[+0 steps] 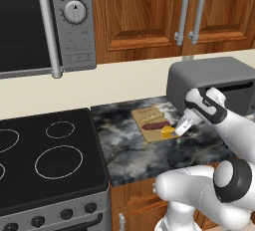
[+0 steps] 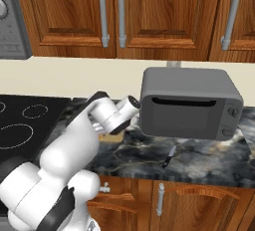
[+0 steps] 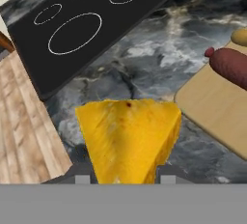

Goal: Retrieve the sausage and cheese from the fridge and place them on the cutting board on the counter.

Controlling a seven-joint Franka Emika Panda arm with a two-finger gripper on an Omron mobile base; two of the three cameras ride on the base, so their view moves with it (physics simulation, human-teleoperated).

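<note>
Counter, jaws clamped on cheese

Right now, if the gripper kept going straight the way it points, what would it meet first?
Probably the counter just beside the cutting board; the gripper holds the cheese, so the wedge would touch first. Depth is unclear.

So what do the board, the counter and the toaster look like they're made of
Board: light tan wood, matte, with faint grain, probably unvarnished.
Counter: dark stone, likely marble, judging by the grey-white veining and slight sheen.
Toaster: smooth grey casing, metal or plastic, can't tell which; dark front window looks like glass.
</note>
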